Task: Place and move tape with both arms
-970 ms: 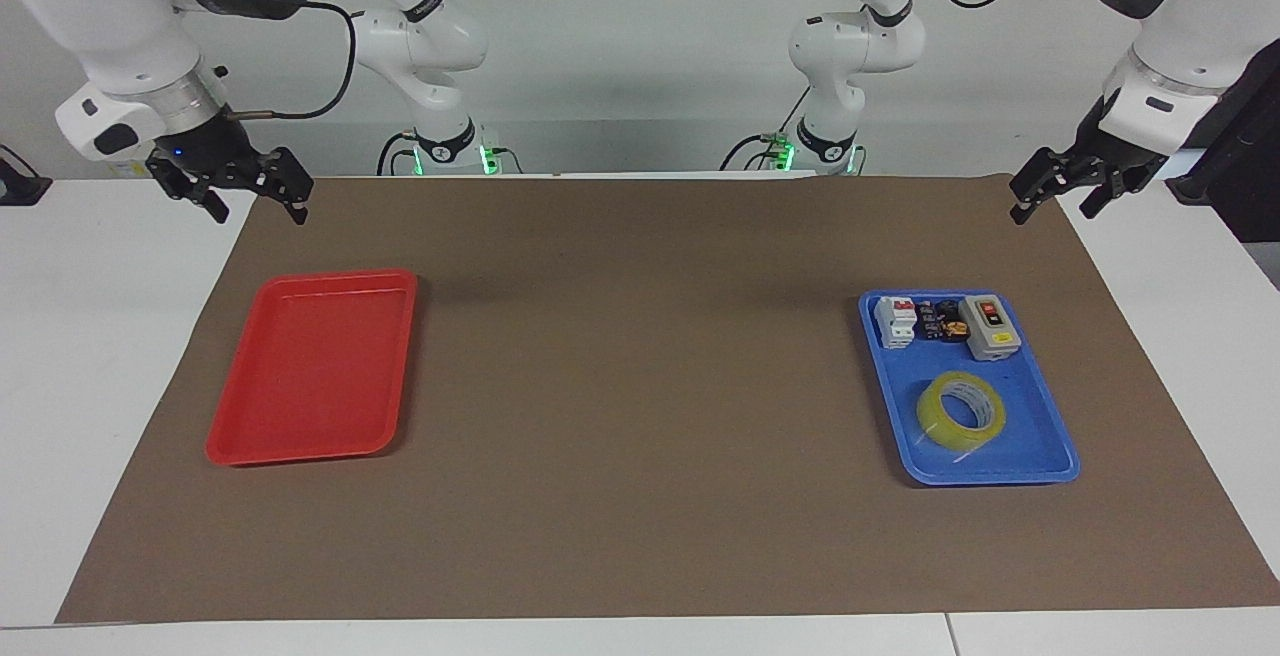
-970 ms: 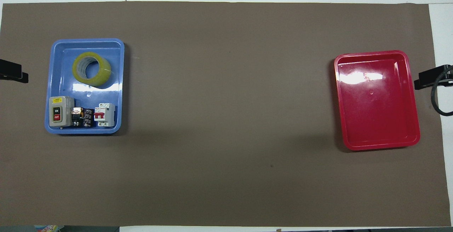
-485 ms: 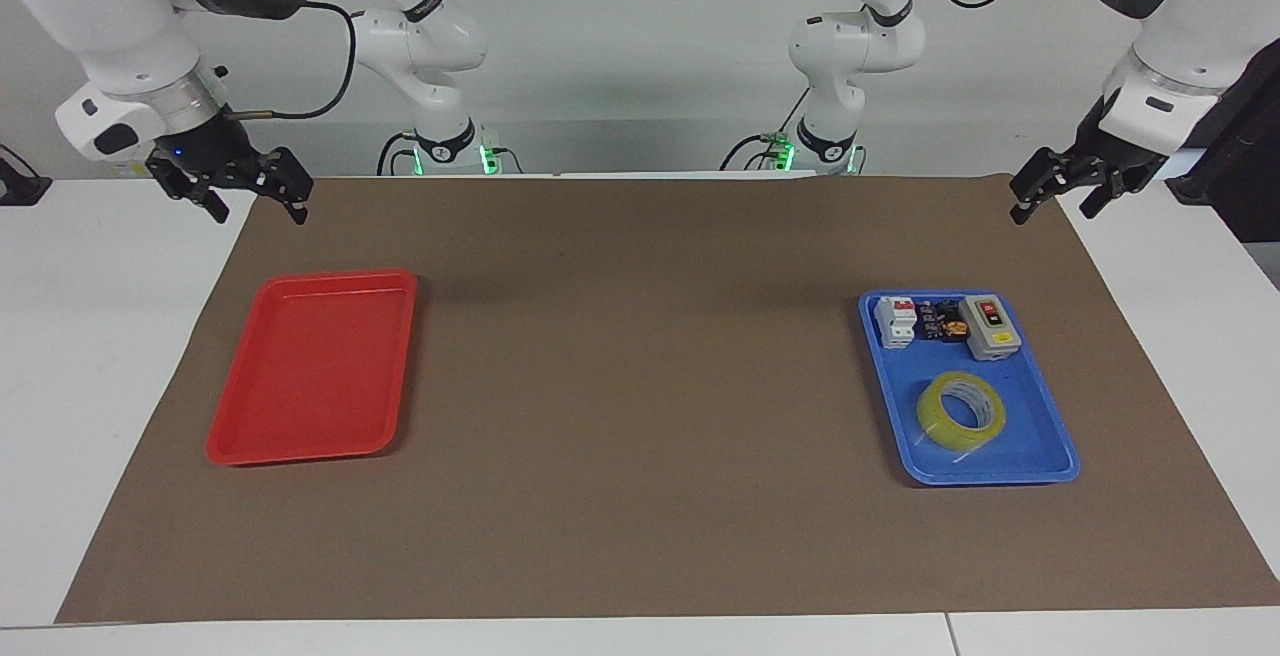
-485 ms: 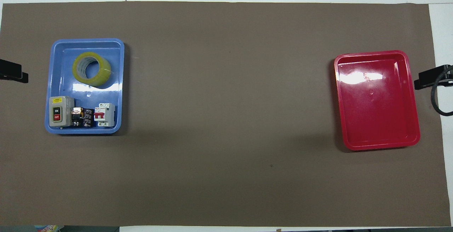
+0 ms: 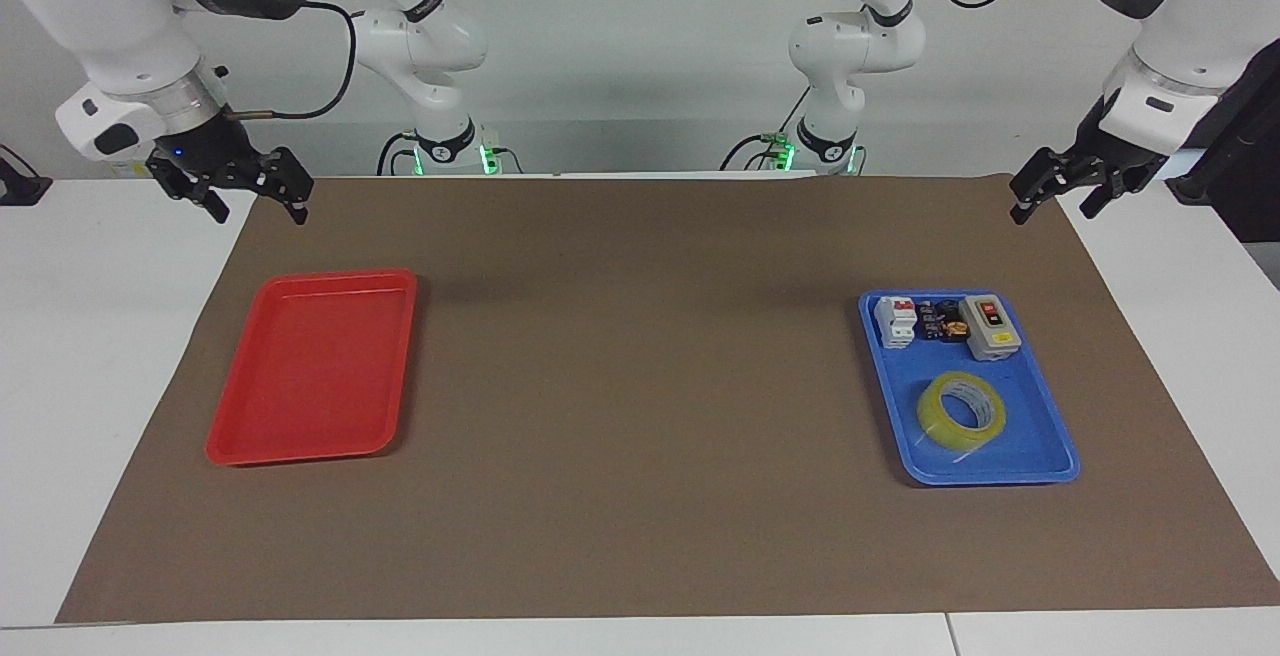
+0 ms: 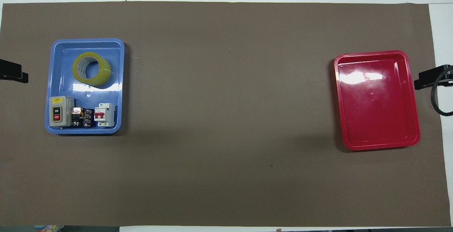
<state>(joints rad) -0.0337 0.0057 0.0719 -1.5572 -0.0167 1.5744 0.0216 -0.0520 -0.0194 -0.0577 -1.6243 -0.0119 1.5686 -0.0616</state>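
The tape (image 5: 936,422) is a yellow roll lying flat in the blue tray (image 5: 1032,428), in the part farther from the robots; it also shows in the overhead view (image 6: 105,73) in that tray (image 6: 63,65). My left gripper (image 5: 1052,209) hangs open and empty in the air over the mat's edge at the left arm's end, apart from the tray; only its tip (image 6: 12,75) shows from overhead. My right gripper (image 5: 257,211) hangs open and empty over the mat's edge at the right arm's end; its tip (image 6: 429,78) shows beside the red tray.
An empty red tray (image 5: 310,366) (image 6: 377,101) lies at the right arm's end. In the blue tray, nearer the robots than the tape, stand a grey on/off switch box (image 5: 988,326), a small black part (image 5: 940,322) and a white breaker (image 5: 896,321). The bases of my two arms (image 5: 445,151) stand at the robots' edge.
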